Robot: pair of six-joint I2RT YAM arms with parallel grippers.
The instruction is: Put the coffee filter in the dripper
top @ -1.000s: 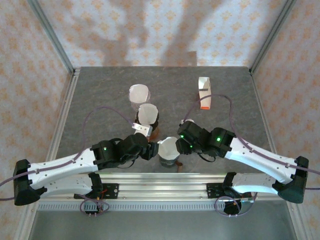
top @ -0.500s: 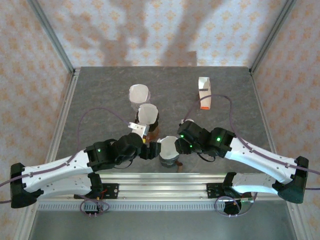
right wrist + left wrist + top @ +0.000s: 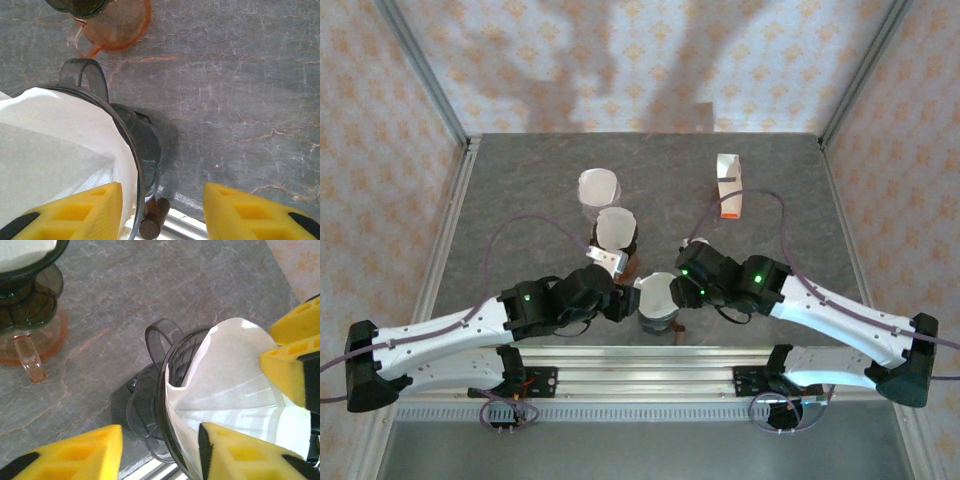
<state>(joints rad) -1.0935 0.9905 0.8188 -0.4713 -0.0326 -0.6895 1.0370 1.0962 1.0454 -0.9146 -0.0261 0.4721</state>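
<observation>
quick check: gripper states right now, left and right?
Left gripper: open, straddling the dripper rim and coffee filter edge, gripping nothing.
Right gripper: open, straddling the same rim, holding nothing.

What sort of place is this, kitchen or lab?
Likely a lab robot cell, not a kitchen: printed panels on a metal frame, left arm and right arm bolted to a rail, dripper staged on a stone-look table.

Top camera high and behind, looking down, both wrist cameras close above, facing down, sharing the dripper [image 3: 177,357].
</observation>
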